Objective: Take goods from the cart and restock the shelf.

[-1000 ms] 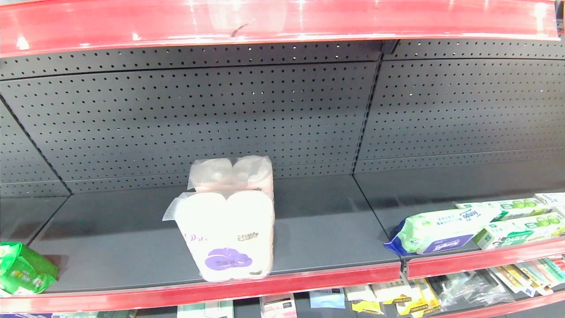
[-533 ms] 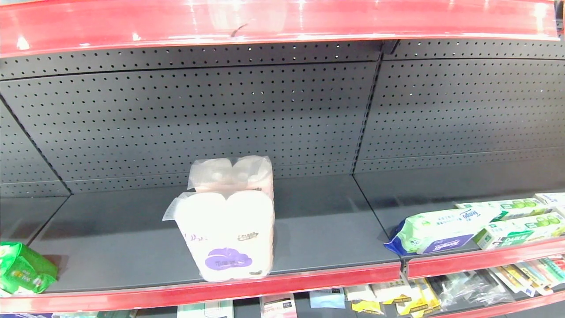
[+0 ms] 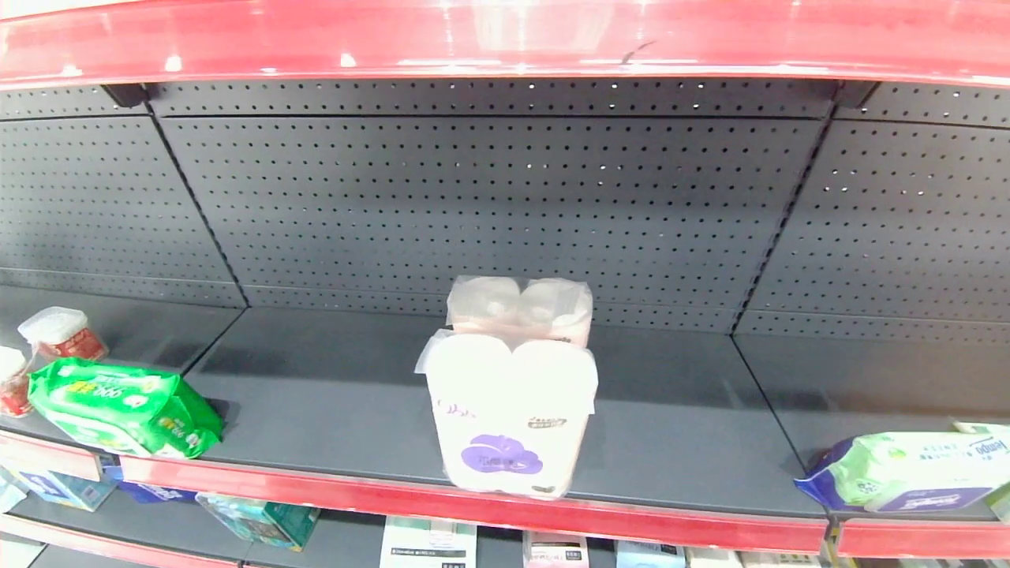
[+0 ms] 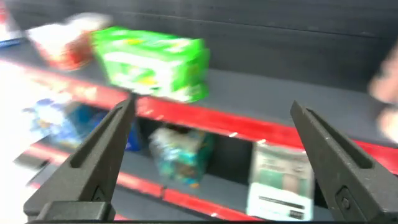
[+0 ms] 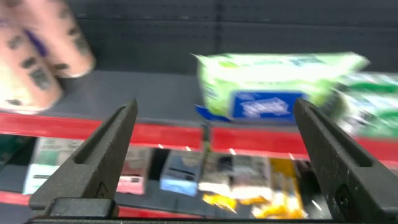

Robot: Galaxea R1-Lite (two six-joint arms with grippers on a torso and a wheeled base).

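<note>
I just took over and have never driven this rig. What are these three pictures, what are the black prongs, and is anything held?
The wide picture is from the robot's head camera, facing a store shelf. The other two are cameras on its wrists; the black prongs are the fingers of the left gripper and right gripper, both open and holding nothing. On the shelf: two toilet roll packs, one behind the other, a green pack on the left, a wipes pack on the right.
</note>
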